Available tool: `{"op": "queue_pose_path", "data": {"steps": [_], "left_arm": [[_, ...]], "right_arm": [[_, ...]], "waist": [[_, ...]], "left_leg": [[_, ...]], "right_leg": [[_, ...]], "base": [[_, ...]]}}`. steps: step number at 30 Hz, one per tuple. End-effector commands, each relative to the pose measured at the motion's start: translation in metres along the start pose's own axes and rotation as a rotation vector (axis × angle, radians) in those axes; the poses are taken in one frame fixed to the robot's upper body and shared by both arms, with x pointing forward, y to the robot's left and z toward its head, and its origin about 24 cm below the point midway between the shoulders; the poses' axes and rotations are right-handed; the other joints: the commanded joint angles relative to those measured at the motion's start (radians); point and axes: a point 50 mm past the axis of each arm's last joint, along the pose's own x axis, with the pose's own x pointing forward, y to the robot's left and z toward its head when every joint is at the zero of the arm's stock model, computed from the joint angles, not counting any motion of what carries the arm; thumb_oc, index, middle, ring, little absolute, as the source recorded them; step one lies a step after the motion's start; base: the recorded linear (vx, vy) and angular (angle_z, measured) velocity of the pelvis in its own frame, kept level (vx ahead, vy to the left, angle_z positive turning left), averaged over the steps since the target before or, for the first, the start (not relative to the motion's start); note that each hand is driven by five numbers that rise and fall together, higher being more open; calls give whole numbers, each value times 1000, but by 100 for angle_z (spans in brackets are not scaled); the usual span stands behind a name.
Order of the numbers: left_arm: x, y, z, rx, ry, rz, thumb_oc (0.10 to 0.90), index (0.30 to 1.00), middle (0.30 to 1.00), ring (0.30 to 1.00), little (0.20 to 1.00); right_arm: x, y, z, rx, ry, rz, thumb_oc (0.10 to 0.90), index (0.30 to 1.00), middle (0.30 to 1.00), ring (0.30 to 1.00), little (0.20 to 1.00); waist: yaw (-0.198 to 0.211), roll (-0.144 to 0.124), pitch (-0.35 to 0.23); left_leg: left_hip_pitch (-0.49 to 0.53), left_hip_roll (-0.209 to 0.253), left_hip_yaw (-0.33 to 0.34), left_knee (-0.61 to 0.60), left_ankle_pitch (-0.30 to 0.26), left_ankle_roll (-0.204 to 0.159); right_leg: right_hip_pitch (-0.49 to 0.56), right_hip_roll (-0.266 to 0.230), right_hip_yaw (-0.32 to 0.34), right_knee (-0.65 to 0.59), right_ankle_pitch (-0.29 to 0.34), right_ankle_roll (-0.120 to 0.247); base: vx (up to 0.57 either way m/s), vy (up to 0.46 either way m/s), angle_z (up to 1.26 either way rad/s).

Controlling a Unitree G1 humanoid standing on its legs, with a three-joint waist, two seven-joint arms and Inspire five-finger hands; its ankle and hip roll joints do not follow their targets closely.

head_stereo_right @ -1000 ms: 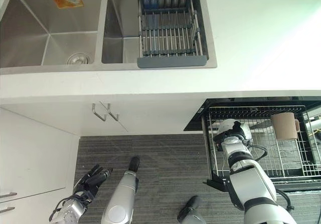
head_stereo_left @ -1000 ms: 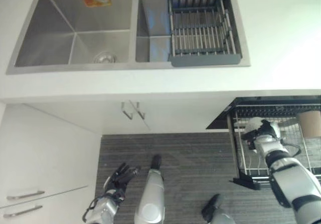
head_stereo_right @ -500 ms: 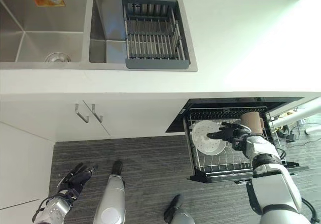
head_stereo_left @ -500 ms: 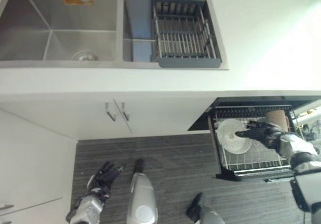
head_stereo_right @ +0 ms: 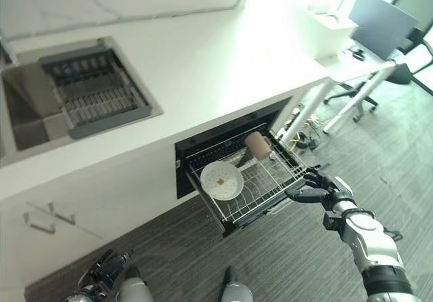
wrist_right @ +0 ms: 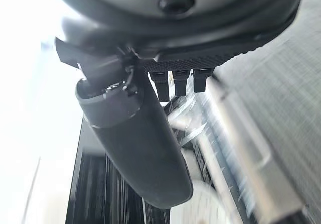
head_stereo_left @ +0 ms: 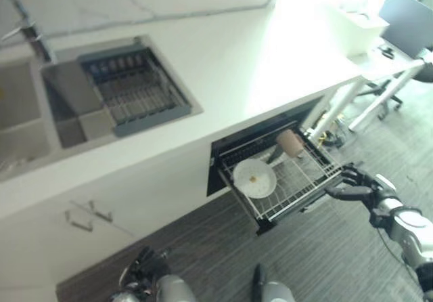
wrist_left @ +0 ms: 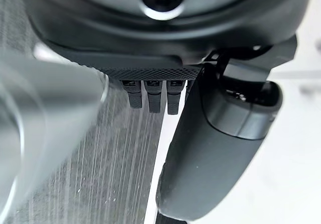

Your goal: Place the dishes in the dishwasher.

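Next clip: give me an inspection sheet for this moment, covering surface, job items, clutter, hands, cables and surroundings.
Surface: white countertop, bare; steel sink holding a grey drainer basket.
Job's things: white plate with a small brown spot and a tan cup, both in the pulled-out dishwasher rack.
Clutter: nothing seen.
Hands: right hand open, at the rack's front corner, holding nothing; left hand low over the floor, open, holding nothing.
Cables: a tangle on the floor by the desk legs.
Surroundings: grey striped floor; white desk with a monitor; office chair.
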Motion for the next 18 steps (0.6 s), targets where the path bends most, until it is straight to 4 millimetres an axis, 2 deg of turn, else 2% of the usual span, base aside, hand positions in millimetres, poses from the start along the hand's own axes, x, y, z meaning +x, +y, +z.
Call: {"op": "queue_pose_path", "data": {"steps": [1, 6, 10, 11, 12, 13, 15, 16, 18], "left_arm": [[-2, 13, 11, 84, -58, 30, 800, 900, 900, 900, 900], [-4, 13, -4, 82, -28, 45, 800, 900, 900, 900, 900], [-4, 9, -9, 123, -10, 42, 800, 900, 900, 900, 900], [-4, 9, -9, 130, -6, 41, 800, 900, 900, 900, 900], [-4, 8, -11, 142, 3, 40, 800, 900, 900, 900, 900], [-4, 8, -12, 147, 7, 40, 800, 900, 900, 900, 900], [-3, 6, -13, 165, 22, 36, 800, 900, 900, 900, 900], [-2, 4, -13, 179, 33, 26, 800, 900, 900, 900, 900], [-2, 3, -14, 201, 45, 15, 800, 900, 900, 900, 900]], "right_arm": [[-3, -18, 79, 219, -331, -134, 800, 900, 900, 900, 900], [-15, -36, 59, 385, -351, -329, 800, 900, 900, 900, 900], [-11, -40, 33, 477, -247, -391, 800, 900, 900, 900, 900], [-9, -40, 29, 494, -228, -395, 711, 766, 766, 766, 766], [-7, -43, 23, 481, -202, -421, 409, 314, 314, 314, 314], [-5, -44, 19, 480, -188, -427, 400, 300, 300, 300, 300], [4, -47, 2, 548, -92, -443, 400, 300, 300, 300, 300], [8, -47, -12, 604, -25, -455, 400, 300, 300, 300, 300], [13, -49, -25, 645, 39, -484, 400, 300, 300, 300, 300]], "waist": [[26, -9, -2], [-23, 19, -21], [-30, 47, -33], [-29, 50, -35], [-25, 56, -39], [-23, 59, -40], [-8, 69, -45], [5, 76, -48], [22, 83, -51]], "left_leg": [[50, -3, 63, -9, -66, 26], [71, 2, 88, -9, -70, 17], [79, -3, 89, -9, -72, 10], [79, -3, 88, -9, -72, 9], [80, -5, 87, -9, -72, 7], [81, -5, 85, -9, -72, 7], [82, -8, 76, -9, -73, 5], [82, -11, 70, -9, -73, 3], [81, -15, 62, -9, -73, 1]], "right_leg": [[-26, -4, -44, 121, -110, 9], [-29, 0, -7, 121, -122, 3], [-25, 1, -3, 121, -128, -4], [-24, 0, -5, 121, -129, -5], [-21, -2, -10, 121, -131, -7], [-19, -3, -12, 121, -133, -8], [-13, -6, -23, 121, -137, -11], [-7, -10, -31, 121, -138, -12], [-2, -15, -43, 121, -140, -13]], "base": [[35, 47, -36], [23, 49, -29], [15, 6, -5], [0, 0, 0], [14, 9, 6], [25, 8, 10], [27, -1, 13], [24, -12, 10], [29, -16, 7]]}}
